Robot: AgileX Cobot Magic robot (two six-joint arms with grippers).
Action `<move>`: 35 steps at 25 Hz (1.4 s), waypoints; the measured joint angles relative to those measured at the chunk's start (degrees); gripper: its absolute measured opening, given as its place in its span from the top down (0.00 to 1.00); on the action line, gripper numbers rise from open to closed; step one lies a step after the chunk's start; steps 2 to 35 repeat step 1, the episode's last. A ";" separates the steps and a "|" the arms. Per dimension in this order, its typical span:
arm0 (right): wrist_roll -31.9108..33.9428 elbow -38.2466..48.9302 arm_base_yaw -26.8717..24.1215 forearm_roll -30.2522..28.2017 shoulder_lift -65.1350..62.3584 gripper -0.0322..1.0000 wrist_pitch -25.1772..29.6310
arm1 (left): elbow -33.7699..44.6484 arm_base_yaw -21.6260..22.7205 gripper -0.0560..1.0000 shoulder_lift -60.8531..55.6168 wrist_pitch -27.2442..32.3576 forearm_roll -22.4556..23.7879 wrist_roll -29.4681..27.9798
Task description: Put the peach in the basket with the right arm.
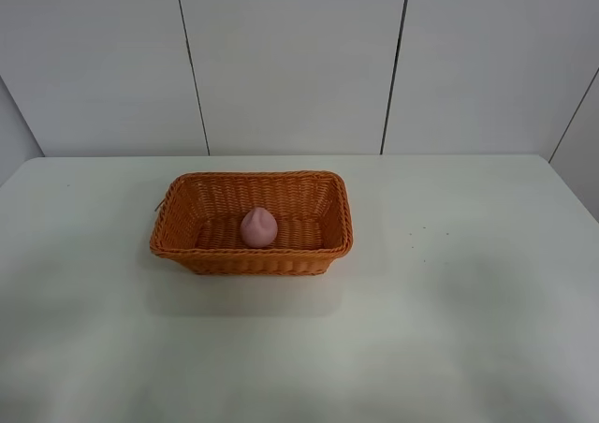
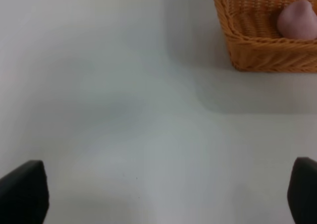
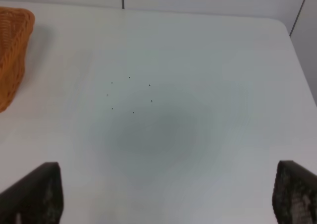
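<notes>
Right wrist view shows my right fingers spread wide over bare white surface, holding nothing; only the two dark tips show at the frame's lower corners. My left fingers are likewise wide apart and empty above the surface. Farther out, toward the middle of the surface and nearer its back edge, sits the basket, and the peach rests on its woven floor, close to the front wall. So I judge the task done. The peach looks small, matte and light, likely soft enough to bruise, so if I had to lift it I would close gently across its rounded sides below the pointed tip. Beyond the surface's back edge stands a pale panelled wall.
</notes>
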 joint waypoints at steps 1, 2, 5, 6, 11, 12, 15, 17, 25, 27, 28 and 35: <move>0.00 0.00 0.00 0.00 0.00 0.35 0.00 | 0.00 0.00 0.01 0.00 0.00 0.00 0.00; 0.00 0.00 0.00 0.00 0.00 0.35 0.00 | 0.00 0.00 0.01 0.00 0.00 0.00 0.00; 0.00 0.00 0.00 0.00 0.00 0.35 0.00 | 0.00 0.00 0.01 0.00 0.00 0.00 0.00; 0.00 0.00 0.00 0.00 0.00 0.35 0.00 | 0.00 0.00 0.01 0.00 0.00 0.00 0.00; 0.00 0.00 0.00 0.00 0.00 0.35 0.00 | 0.00 0.00 0.01 0.00 0.00 0.00 0.00; 0.00 0.00 0.00 0.00 0.00 0.35 0.00 | 0.00 0.00 0.01 0.00 0.00 0.00 0.00; 0.00 0.00 0.00 0.00 0.00 0.35 0.00 | 0.00 0.00 0.01 0.00 0.00 0.00 0.00; 0.00 0.00 0.00 0.00 0.00 0.35 0.00 | 0.00 0.00 0.01 0.00 0.00 0.00 0.00; 0.00 0.00 0.00 0.00 0.00 0.35 0.00 | 0.00 0.00 0.01 0.00 0.00 0.00 0.00; 0.00 0.00 0.00 0.00 0.00 0.35 0.00 | 0.00 0.00 0.01 0.00 0.00 0.00 0.00; 0.00 0.00 0.00 0.00 0.00 0.35 0.00 | 0.00 0.00 0.01 0.00 0.00 0.00 0.00; 0.00 0.00 0.00 0.00 0.00 0.35 0.00 | 0.00 0.00 0.01 0.00 0.00 0.00 0.00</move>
